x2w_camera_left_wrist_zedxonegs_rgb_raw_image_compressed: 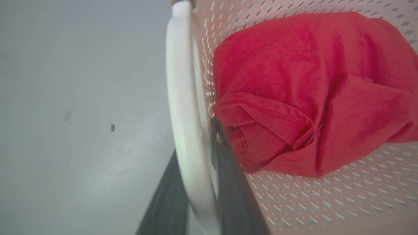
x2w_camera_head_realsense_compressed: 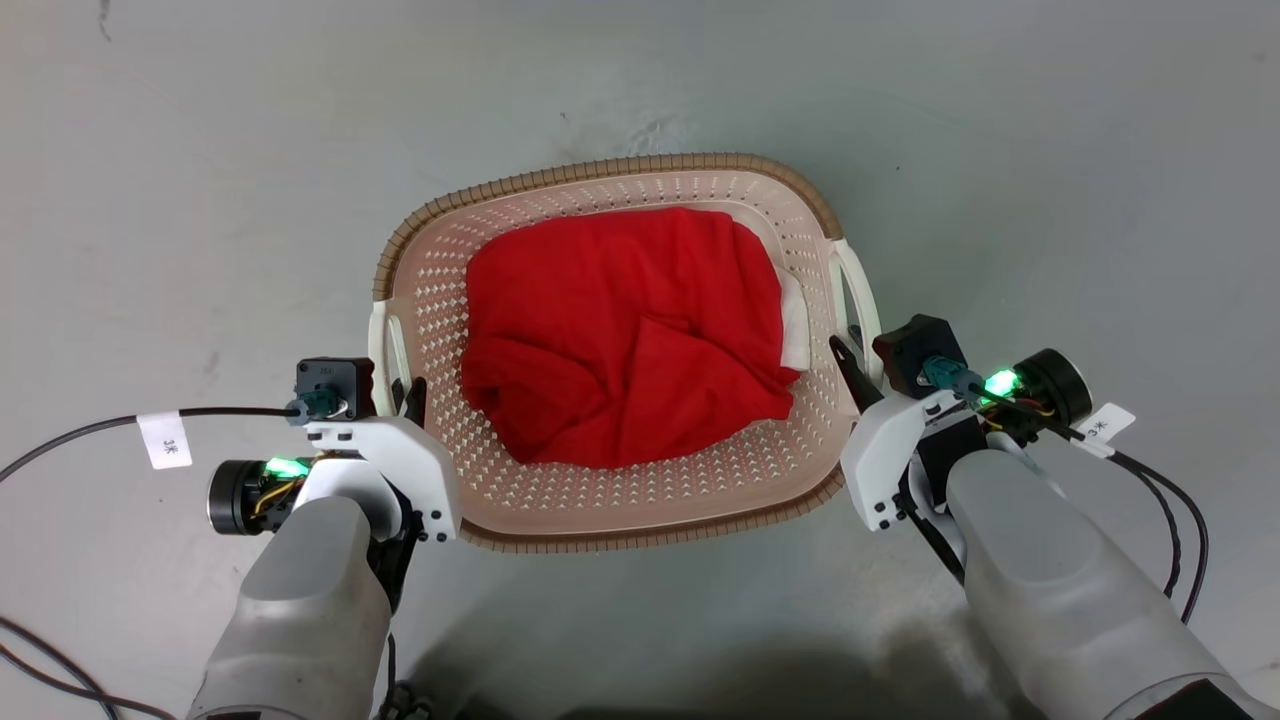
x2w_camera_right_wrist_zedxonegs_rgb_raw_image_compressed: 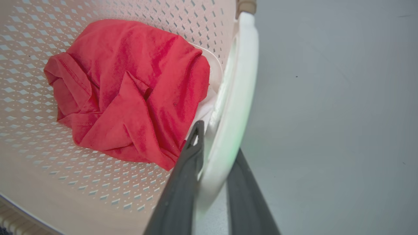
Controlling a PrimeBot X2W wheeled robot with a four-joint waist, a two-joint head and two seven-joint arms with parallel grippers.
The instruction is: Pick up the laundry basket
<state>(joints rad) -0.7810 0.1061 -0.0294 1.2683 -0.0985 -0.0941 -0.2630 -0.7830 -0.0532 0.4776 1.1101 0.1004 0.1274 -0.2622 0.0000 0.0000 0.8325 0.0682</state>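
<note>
Pinching the laundry basket (x2w_camera_head_realsense_compressed: 620, 165) by its left handle (x2w_camera_left_wrist_zedxonegs_rgb_raw_image_compressed: 183, 98) with left fingers (x2w_camera_left_wrist_zedxonegs_rgb_raw_image_compressed: 225, 163), right handle (x2w_camera_right_wrist_zedxonegs_rgb_raw_image_compressed: 235, 98) with right fingers (x2w_camera_right_wrist_zedxonegs_rgb_raw_image_compressed: 186, 169). Red cloth (x2w_camera_head_realsense_compressed: 620, 330) inside.

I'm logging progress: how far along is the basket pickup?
Done: the reach to the laundry basket. In hand: the left gripper clamps its left handle, the right gripper its right handle. Left: raising it, red cloth inside; I can't tell it has left the floor.
</note>
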